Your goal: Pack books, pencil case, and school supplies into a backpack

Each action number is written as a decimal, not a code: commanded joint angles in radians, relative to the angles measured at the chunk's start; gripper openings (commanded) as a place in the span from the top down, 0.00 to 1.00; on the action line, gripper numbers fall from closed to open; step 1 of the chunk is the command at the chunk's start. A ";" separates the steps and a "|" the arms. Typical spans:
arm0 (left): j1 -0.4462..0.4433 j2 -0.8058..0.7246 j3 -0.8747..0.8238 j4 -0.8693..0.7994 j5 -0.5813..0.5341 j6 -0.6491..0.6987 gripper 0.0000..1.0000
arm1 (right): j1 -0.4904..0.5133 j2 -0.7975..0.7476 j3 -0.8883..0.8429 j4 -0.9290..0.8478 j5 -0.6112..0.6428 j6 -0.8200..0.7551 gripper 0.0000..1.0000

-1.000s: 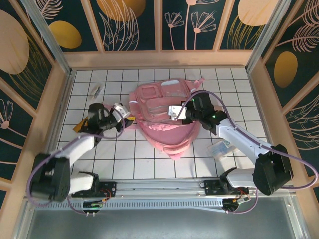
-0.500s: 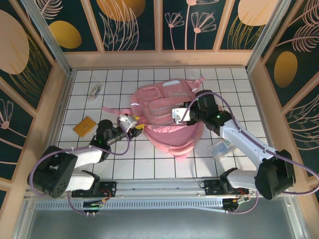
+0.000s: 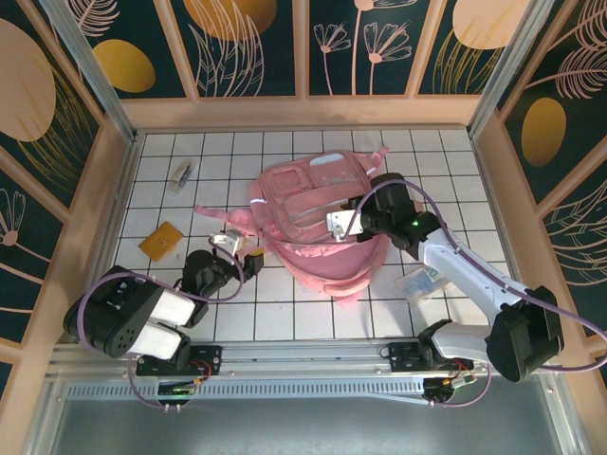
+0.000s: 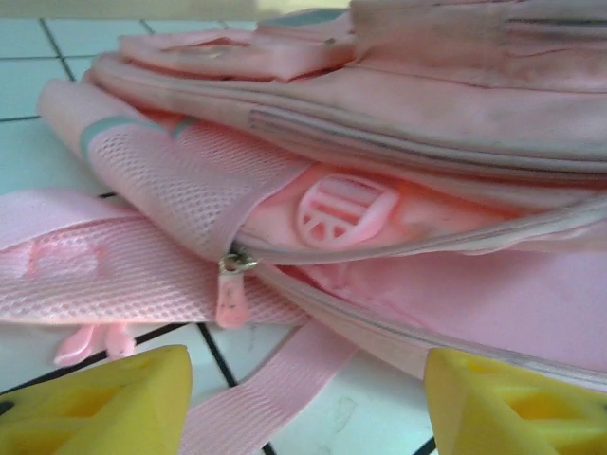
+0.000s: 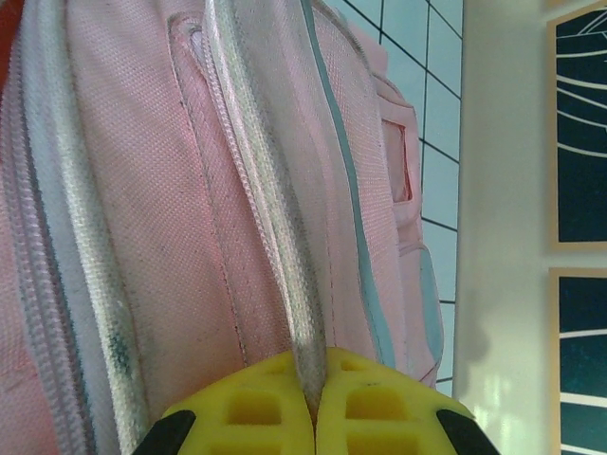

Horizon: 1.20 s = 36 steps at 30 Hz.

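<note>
The white tiled worktop [image 3: 285,313] carries the pink backpack [image 3: 303,190] at its middle, lying flat with its main zip open along the near edge. In your left wrist view the mouth gapes a little beside the zip pull [image 4: 230,289].

Your right hand [image 3: 340,224] is at the backpack's right near part. Its fingers are pressed fully together on a piped seam of the backpack [image 5: 285,190] and lift that edge, which holds the mouth up.

Your left hand [image 3: 245,256] sits low just off the backpack's left near corner, facing the opening. Its fingers [image 4: 104,398] stand well apart with nothing between them, and a pink strap [image 4: 275,398] lies on the tiles below them.

A small clear packet [image 3: 417,282] rests off the backpack's right near side. The orange square pad [image 3: 161,240] lies well to the backpack's left. The tiny grey-white piece [image 3: 182,172] lies slightly to the pad's right and further back.

My reading is that the packing is only partly done. The bag is open and held ready, but the pad, the small piece and the packet are not yet in it. You cannot tell from the dim opening what is already inside. With your left hand empty, fetching the orange pad looks like the natural next job.
</note>
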 commanded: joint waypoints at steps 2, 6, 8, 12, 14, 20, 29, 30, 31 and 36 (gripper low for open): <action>-0.004 0.043 0.104 -0.116 -0.073 -0.002 0.37 | 0.005 -0.001 0.026 0.081 -0.005 -0.020 1.00; -0.004 0.113 0.149 -0.135 -0.116 0.003 0.37 | 0.005 -0.023 0.020 0.078 -0.002 -0.018 1.00; -0.004 0.159 0.167 -0.138 -0.113 0.008 0.37 | 0.005 -0.038 0.018 0.070 0.003 -0.021 1.00; -0.007 0.258 0.168 -0.045 -0.048 0.034 0.38 | 0.005 -0.072 0.004 0.069 0.010 -0.024 1.00; -0.010 0.302 0.158 0.070 -0.015 0.069 0.37 | 0.005 -0.084 -0.001 0.069 0.010 -0.021 1.00; -0.009 0.387 0.194 0.229 0.056 0.130 0.50 | 0.005 -0.088 -0.008 0.071 0.004 -0.018 1.00; -0.009 0.356 0.182 0.184 0.139 0.240 0.90 | 0.005 -0.072 0.010 0.051 0.007 -0.009 1.00; -0.010 0.352 0.182 0.172 0.148 0.239 0.97 | 0.005 -0.071 0.012 0.046 0.005 -0.006 1.00; -0.009 0.350 0.181 0.169 0.153 0.238 1.00 | 0.005 -0.067 0.015 0.044 0.005 -0.003 1.00; -0.009 0.329 0.132 0.231 0.170 0.214 1.00 | 0.023 -0.046 0.020 0.062 0.028 0.020 1.00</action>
